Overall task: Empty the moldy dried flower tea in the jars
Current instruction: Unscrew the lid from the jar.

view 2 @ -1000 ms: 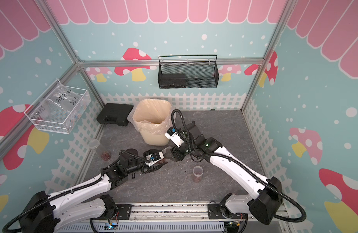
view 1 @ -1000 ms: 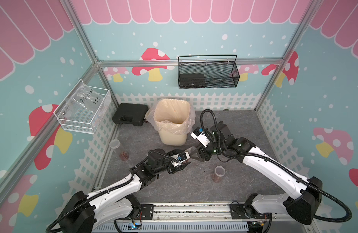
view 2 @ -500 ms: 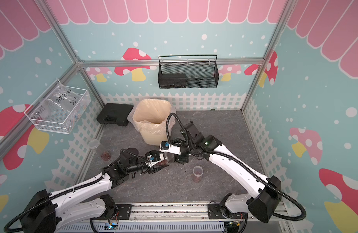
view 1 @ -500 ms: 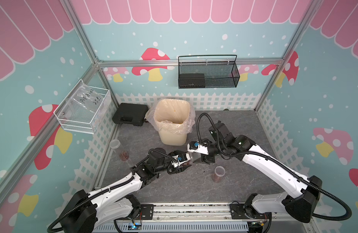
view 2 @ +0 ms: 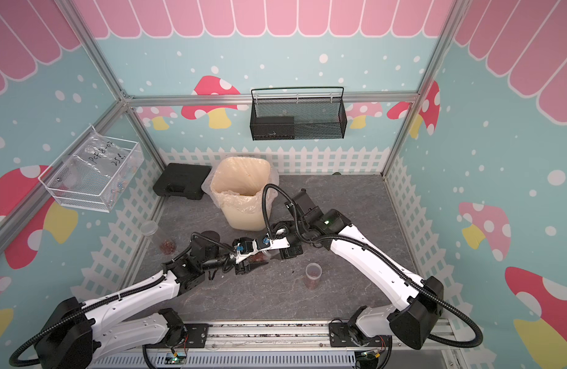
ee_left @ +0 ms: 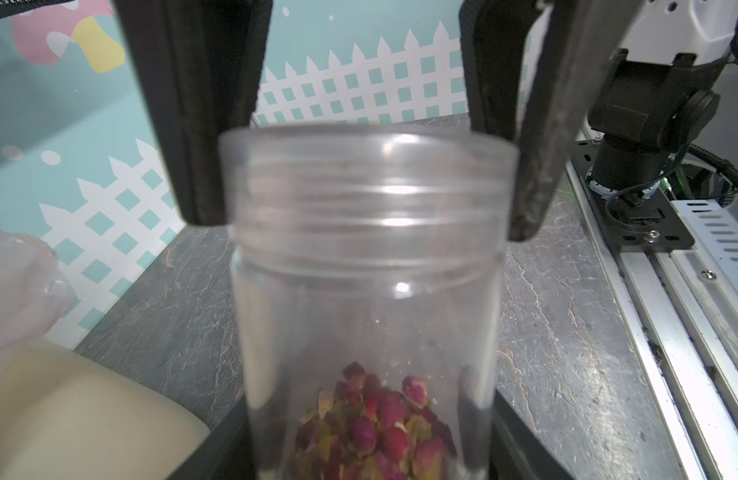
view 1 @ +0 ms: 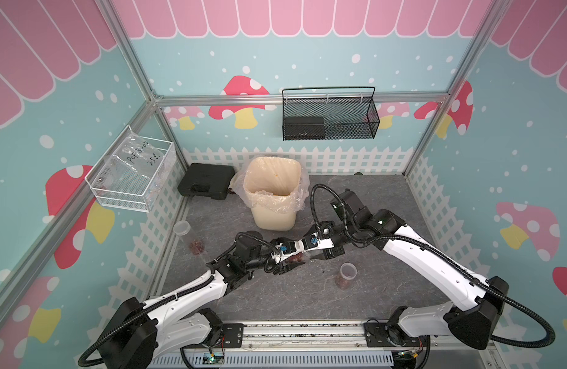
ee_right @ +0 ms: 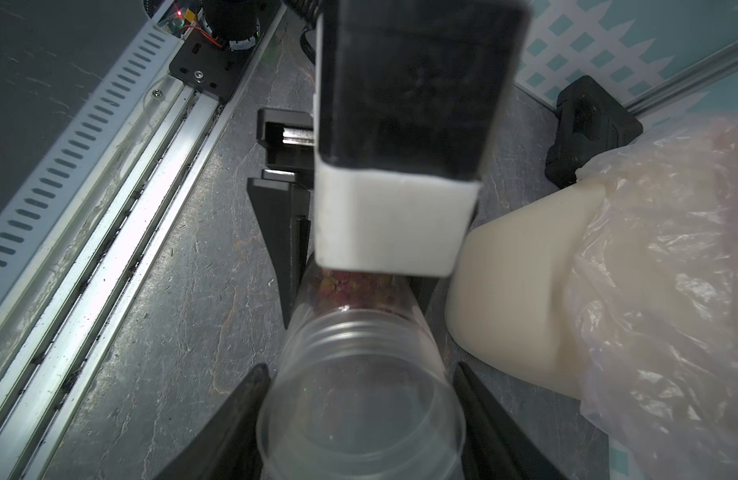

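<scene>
left pincer: grasping jar | right pincer: clenched on lid

My camera looks along a clear jar with dried red-pink flower buds piled at its closed end — two dark fingers of the other arm press the lid from both sides.

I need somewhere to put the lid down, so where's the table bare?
Free: the grey tabletop right of the waste bin, and the front strip between the upright jar and rail. Crowded: the middle, where both grippers meet at the held jar.
</scene>
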Robot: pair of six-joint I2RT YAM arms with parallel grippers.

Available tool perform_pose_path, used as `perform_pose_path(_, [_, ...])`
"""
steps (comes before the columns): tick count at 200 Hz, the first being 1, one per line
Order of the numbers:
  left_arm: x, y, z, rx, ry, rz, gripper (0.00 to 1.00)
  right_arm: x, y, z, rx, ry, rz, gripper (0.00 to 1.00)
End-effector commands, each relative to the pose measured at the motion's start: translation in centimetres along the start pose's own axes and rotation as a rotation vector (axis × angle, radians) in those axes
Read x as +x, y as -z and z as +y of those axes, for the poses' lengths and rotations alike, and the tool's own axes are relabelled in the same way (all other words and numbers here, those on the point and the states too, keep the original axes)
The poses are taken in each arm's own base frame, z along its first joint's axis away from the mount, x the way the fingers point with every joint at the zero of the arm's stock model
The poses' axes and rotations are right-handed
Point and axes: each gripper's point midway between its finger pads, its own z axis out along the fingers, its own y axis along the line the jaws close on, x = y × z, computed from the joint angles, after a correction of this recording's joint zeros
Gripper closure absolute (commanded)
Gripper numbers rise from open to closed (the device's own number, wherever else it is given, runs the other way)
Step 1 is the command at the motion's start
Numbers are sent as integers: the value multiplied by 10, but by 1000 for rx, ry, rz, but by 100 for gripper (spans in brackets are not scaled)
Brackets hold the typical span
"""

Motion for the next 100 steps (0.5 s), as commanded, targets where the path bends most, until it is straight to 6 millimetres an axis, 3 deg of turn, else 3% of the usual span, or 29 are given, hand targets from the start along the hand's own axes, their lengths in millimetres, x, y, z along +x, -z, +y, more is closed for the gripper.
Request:
perform_pose_path(1, [11, -2, -27, 117, -5, 14, 89, -36, 32, -41, 177, 128, -133, 89])
perform_pose_path(100, [17, -1, -12, 17, -24, 40, 89, -36, 45, -44, 166, -17, -198, 89])
